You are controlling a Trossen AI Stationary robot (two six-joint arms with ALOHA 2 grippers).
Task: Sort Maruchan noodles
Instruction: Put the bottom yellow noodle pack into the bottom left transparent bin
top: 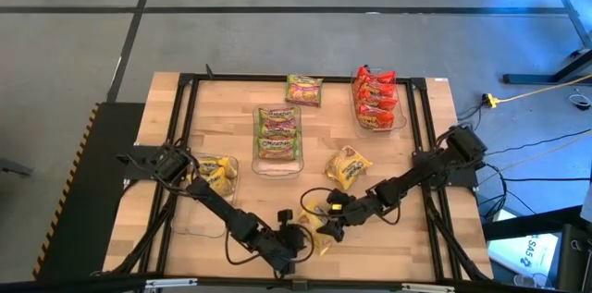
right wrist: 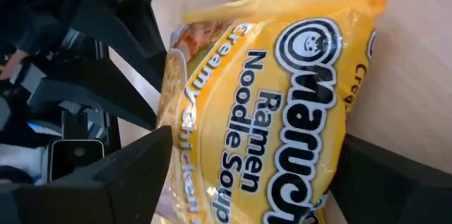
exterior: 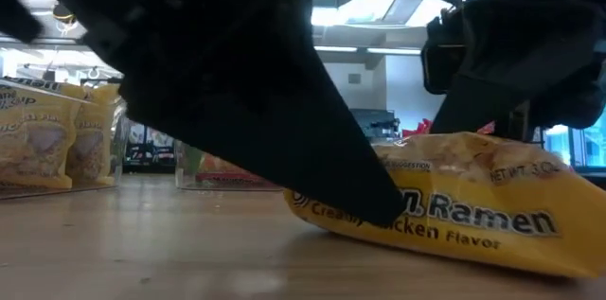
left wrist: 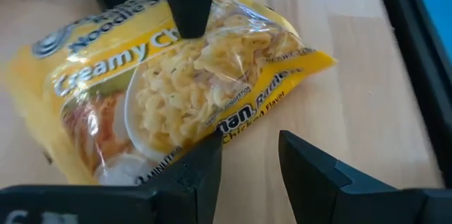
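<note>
A yellow Maruchan noodles packet (top: 320, 225) lies flat on the wooden table near its front edge, between my two grippers. My left gripper (left wrist: 247, 164) comes at it from the table's near left, slanting down, and is open. Bare table shows between its fingers, and one fingertip is at the packet's edge. My right gripper (right wrist: 258, 146) comes from the right, wide open, with its fingers astride the packet (right wrist: 282, 104). A second yellow packet (top: 349, 165) lies loose farther back. My left gripper meets the packet's printed long edge (left wrist: 229, 128) with the tip of one finger (left wrist: 201, 171), slanting down from the near left; the packet lies on the table. My right gripper has one finger (left wrist: 187, 5) over the packet's face; whether it touches I cannot tell.
A clear bin with yellow packets (top: 215, 173) stands at the left. A bin with green packets (top: 277, 132) stands in the middle and one with red packets (top: 376, 101) at the far right. A loose green packet (top: 303, 90) lies at the far edge. A black frame (top: 185, 127) borders the table.
</note>
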